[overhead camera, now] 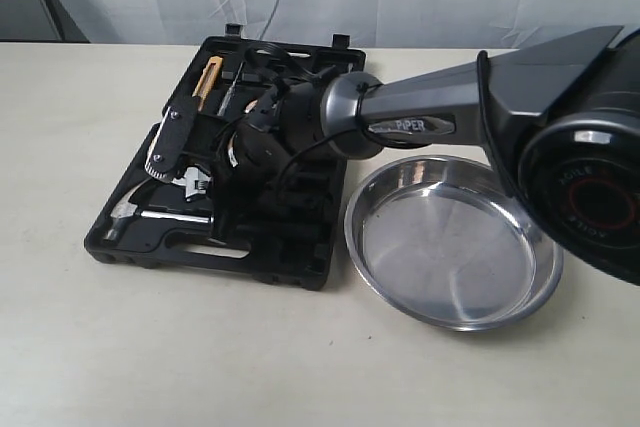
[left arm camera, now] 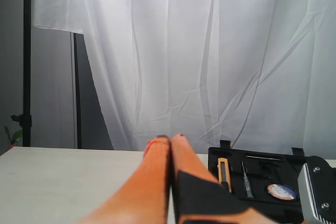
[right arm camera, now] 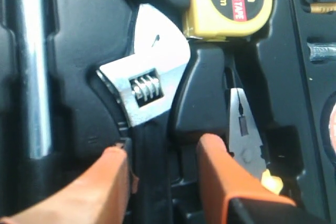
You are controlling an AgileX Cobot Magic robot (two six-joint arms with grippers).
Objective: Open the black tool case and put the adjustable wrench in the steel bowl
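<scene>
- Right fingers are seen spread, one on each side of the wrench handle; whether it is touched cannot be told.
- The wrench is lodged in its recess in the open case, just beside the tape measure.
- The bowl is set on the tabletop, just beside the case.
- Left fingers are pressed together, with the case seen beyond them.

The right arm's grey metal forearm is bearing "PIPER", and the yellow plastic tape measure is showing "2 m", "12.5mm" and a cut-off "…ASURING TAPE"
</scene>
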